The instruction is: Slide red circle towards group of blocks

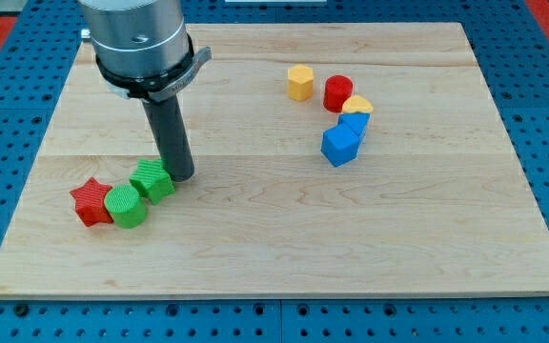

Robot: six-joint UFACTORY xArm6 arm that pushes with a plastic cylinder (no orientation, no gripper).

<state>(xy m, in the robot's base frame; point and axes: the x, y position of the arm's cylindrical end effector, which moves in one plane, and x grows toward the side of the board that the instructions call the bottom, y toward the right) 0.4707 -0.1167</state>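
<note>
Red circle (338, 92) sat near the view's top right — between the yellow hexagon (299, 82) and yellow heart (357, 104), above two blue blocks (340, 145). My tip (181, 176) — a bare rod with no claw — touched the green block (152, 179), beside the green cylinder (126, 206) and red star (91, 201).

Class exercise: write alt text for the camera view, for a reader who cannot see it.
My tip rests beside the green block at the board's lower left, next to a green cylinder and red star. The red circle sits upper right among yellow and blue blocks.
</note>
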